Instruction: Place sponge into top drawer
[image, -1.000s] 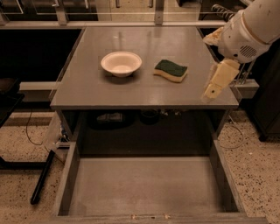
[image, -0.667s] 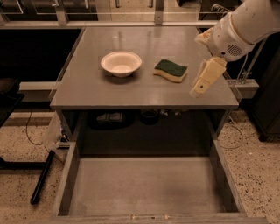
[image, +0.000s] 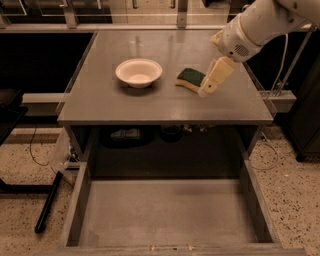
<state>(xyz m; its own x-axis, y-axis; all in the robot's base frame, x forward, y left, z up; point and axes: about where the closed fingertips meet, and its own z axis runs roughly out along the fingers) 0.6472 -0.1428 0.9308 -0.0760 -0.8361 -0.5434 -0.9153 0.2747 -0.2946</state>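
- Tabletop (image: 165, 107): flat and gray, carrying 2 loose items, 1 white bowl (image: 139, 72) and 1 sponge (image: 190, 78).
- Bowl sits upright, left of centre, and is apart from the sponge with bare table between them.
- Top drawer (image: 165, 215) is pulled out below the table's front edge. It is a wide, shallow tray with low side walls and a plain bottom, and nothing lies in it.
- In the shadowed recess under the tabletop, behind the drawer, are a few dark items too dim to identify.
- On the speckled floor at left are a thin cable (image: 34, 150) and a dark bar (image: 47, 202) lying at an angle. Neither is in the drawer opening.
- Nothing stands between the sponge and the open drawer except the front strip of tabletop.
- Sponge lies flat on the table, right of centre, green scouring face up, with yellow foam showing along its near edge.
- Sponge long axis runs roughly across the table's width, slightly skewed, with the right end a little nearer the front edge.
- Gripper (image: 206, 90) reaches in from the upper right, slanted down and to the left, its tip over the sponge's right end and hiding that end.
- Claw state: cannot tell whether it is released or clenched, nor whether it touches the sponge.
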